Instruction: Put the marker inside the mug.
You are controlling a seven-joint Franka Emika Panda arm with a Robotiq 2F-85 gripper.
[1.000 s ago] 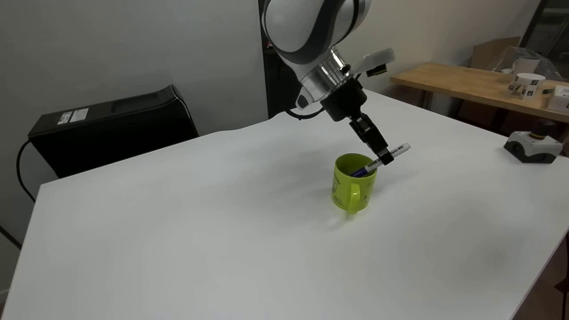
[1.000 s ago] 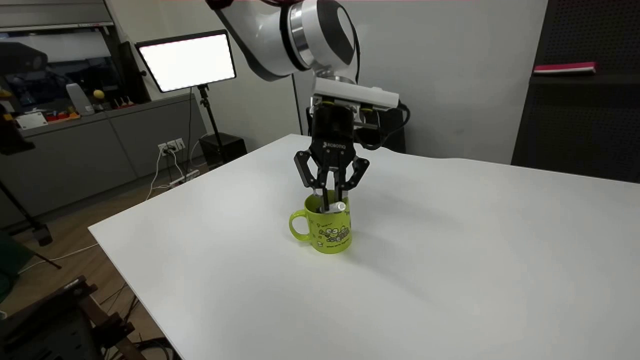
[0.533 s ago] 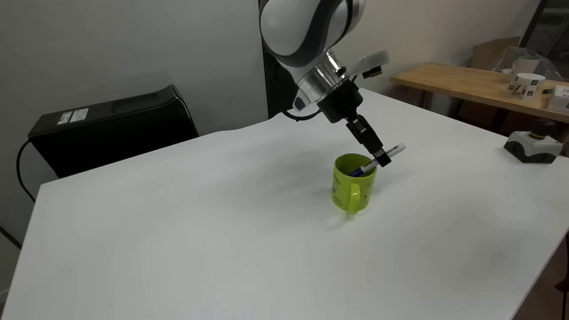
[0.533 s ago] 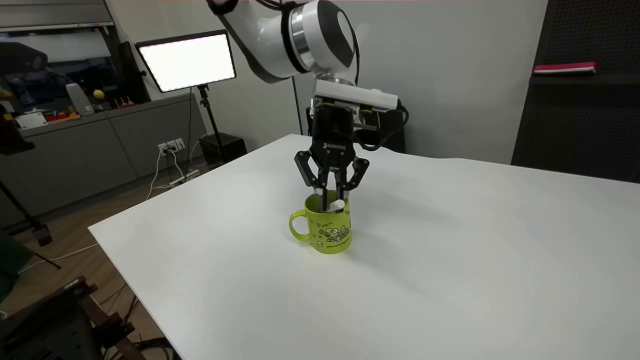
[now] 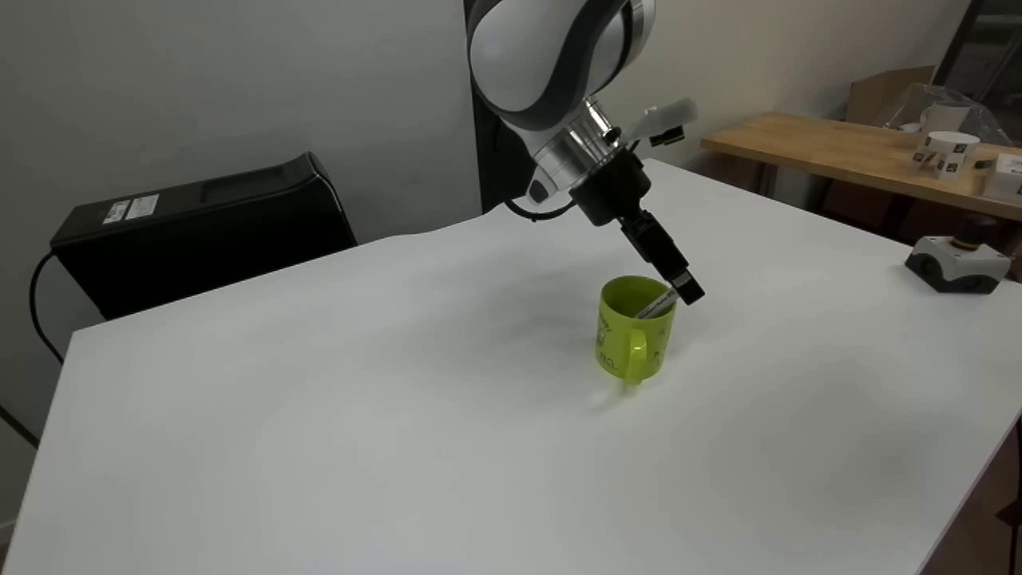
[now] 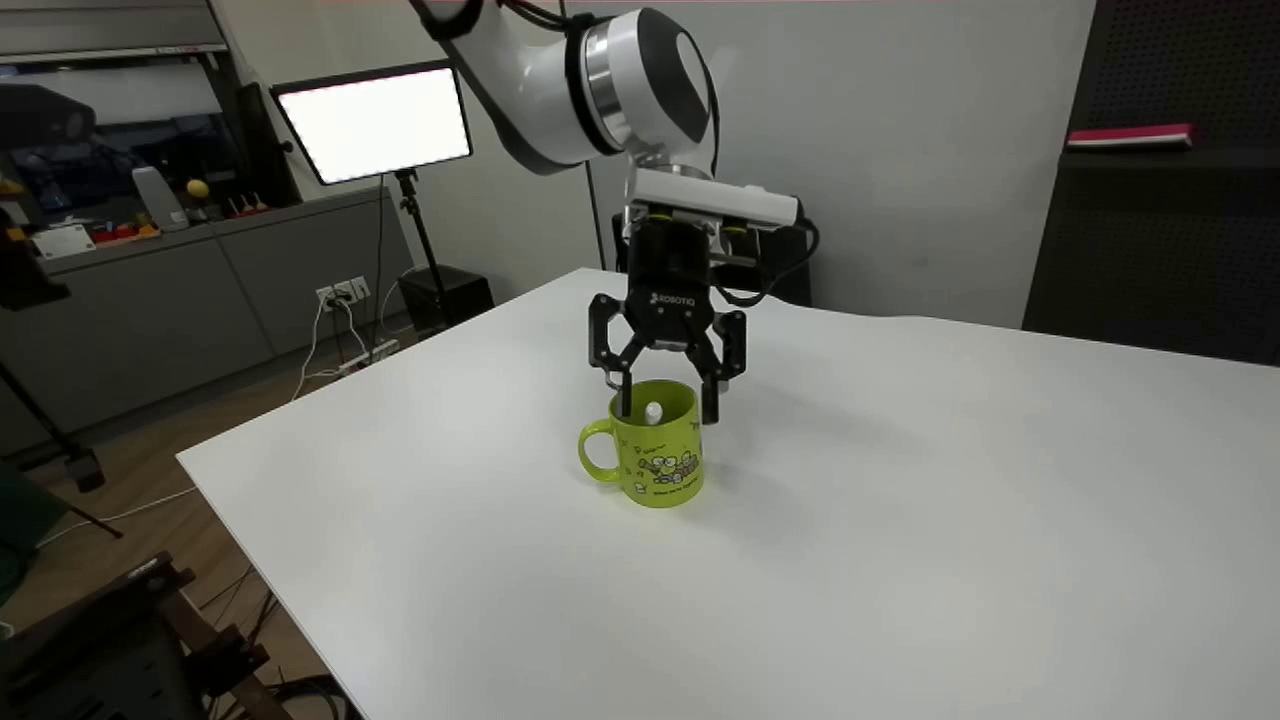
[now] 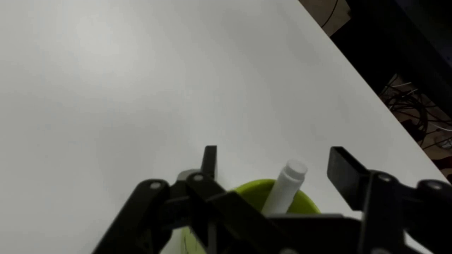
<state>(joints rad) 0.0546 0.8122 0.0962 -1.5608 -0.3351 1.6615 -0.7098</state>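
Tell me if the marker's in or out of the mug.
In. The marker leans inside the mug, white end up in the wrist view, lower end hidden; the pincer is open around it.

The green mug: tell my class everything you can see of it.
The mug is lime green, cylindrical and glossy, perhaps ceramic, with one side handle and dark printed cartoon figures and lettering too small to read. It stands upright on the white table. The white marker slants inside its open top. The fingers are spread on either side of its opening; whether they touch it, I cannot tell.
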